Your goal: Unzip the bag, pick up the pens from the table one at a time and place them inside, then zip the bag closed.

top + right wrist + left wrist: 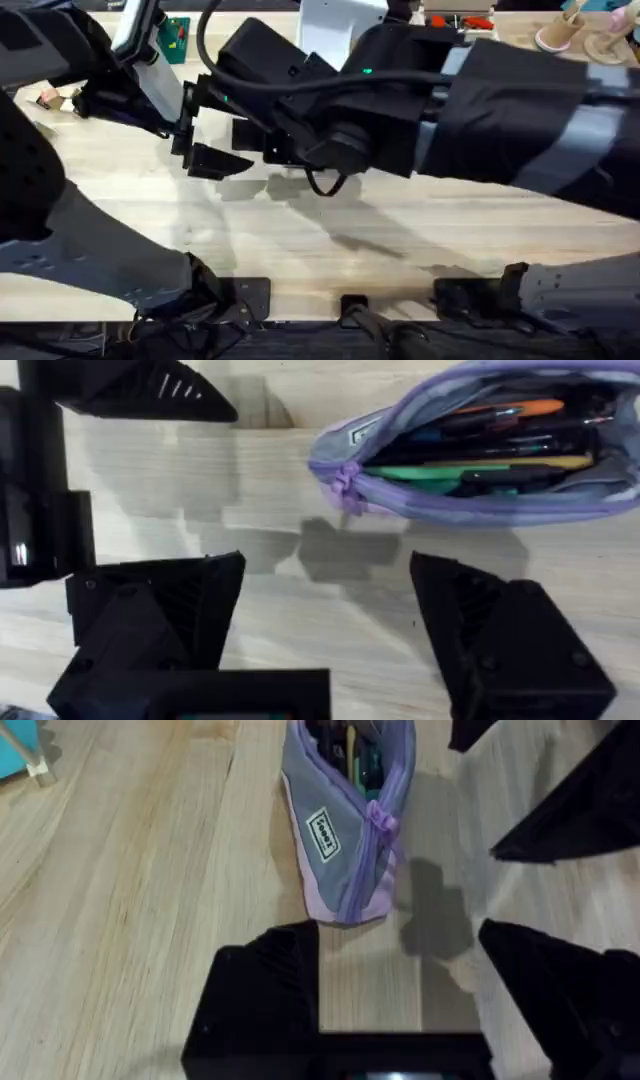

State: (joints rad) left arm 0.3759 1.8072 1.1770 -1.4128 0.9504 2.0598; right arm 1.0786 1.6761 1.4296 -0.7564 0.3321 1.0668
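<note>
Bench (120,900) carries the bag (345,840), lying flat and unzipped, mouth gaping so its contents show. Pens (470,465) lie packed inside the bag, green one among them. Left gripper (400,1005) hovers near the bag's closed end, fingers wide, empty. Right gripper (325,625) sits beside the bag's zipper pull (350,482), fingers wide, empty, probably staged for zipping.

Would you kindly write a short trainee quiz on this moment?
1. True or false: the bag is zipped shut.
2. What is the right pincer holding? A) a pen B) the zipper pull C) nothing
3. Where are the pens?

Key: 1. False, it gapes open. 2. C, its open fingers hang over bare table. 3. Inside the bag, a green one and an orange one among them.
</note>
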